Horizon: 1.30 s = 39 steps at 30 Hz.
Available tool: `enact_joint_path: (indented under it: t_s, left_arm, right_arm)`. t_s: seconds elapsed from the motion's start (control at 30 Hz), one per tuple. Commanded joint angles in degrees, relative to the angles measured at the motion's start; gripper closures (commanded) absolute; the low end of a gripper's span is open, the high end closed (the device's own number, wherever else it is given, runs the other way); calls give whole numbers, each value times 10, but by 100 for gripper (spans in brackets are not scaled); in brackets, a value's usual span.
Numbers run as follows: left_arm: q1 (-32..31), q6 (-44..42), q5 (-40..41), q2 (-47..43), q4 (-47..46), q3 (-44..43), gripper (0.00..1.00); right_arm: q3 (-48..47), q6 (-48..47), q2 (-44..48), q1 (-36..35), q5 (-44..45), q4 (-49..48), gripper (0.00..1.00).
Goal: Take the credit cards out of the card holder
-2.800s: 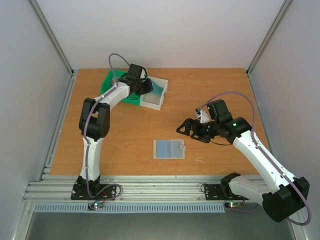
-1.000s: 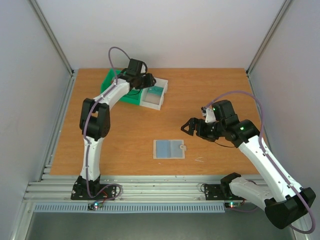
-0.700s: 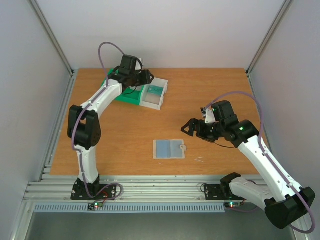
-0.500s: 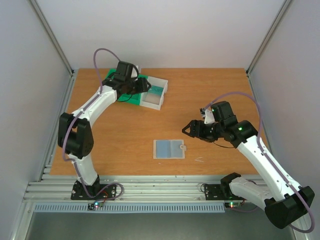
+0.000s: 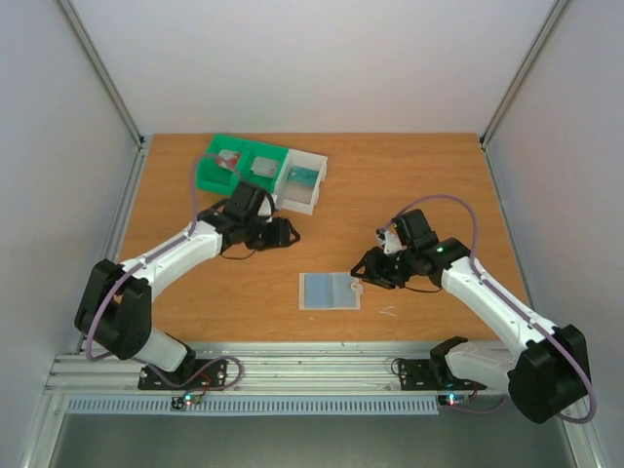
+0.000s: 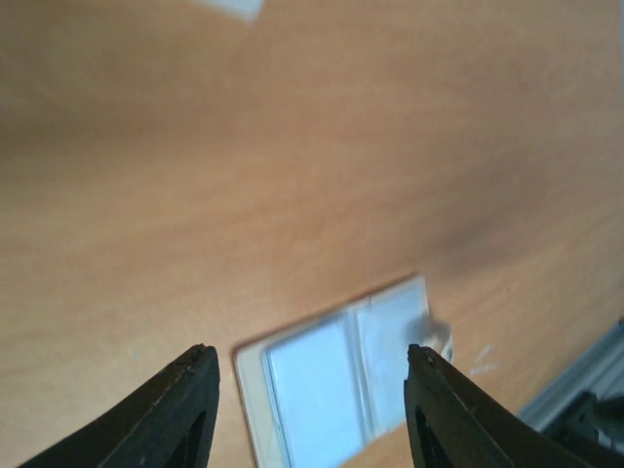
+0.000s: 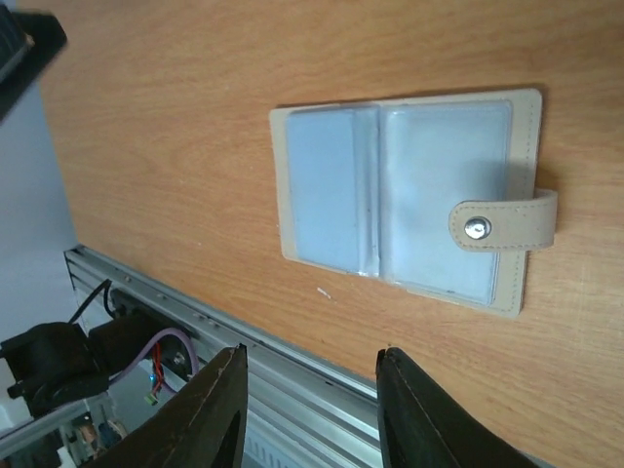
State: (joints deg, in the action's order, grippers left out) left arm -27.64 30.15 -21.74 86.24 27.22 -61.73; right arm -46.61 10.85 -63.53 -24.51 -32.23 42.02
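Tabletop point(image 5: 409, 175): card holder point(image 5: 330, 291) flat by near edge, tray point(image 5: 297, 203) far-left corner; left pincer point(image 5: 285, 234) and right pincer point(image 5: 361, 277) both apart, right beside holder.

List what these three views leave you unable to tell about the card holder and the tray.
- Right wrist view: whether any cards are inside the card holder; its cloudy blue panels hide the contents.
- Left wrist view: the snap tab is blurred, and the picture's bottom edge cuts off the holder's lower corner.
- Top view: the items in the tray are too small to identify.
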Motion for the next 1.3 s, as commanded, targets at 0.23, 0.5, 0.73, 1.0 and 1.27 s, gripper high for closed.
enact_joint_path:
  t_s: [0.23,0.5,0.73,1.0,1.27]
  left_arm:
    - [-84,171,-64,-2,-248,174,47]
    - [-104,212,-50,11,-317,208,46]
    - [-105,249,-57,25,-378,248,46]
    - [-106,288,-80,43,-411,261,46]
    - [-109,295,-66,67,-427,271,46]
  right_arm:
    - [41,40,-102,-67,1,-125,63]
    - [48,57,-161,-96,21,-177,66]
    - [44,54,-224,-102,35,-212,66]
    - [49,56,-287,-103,22,-262,68]
    - [68,54,-304,-103,20,-291,74]
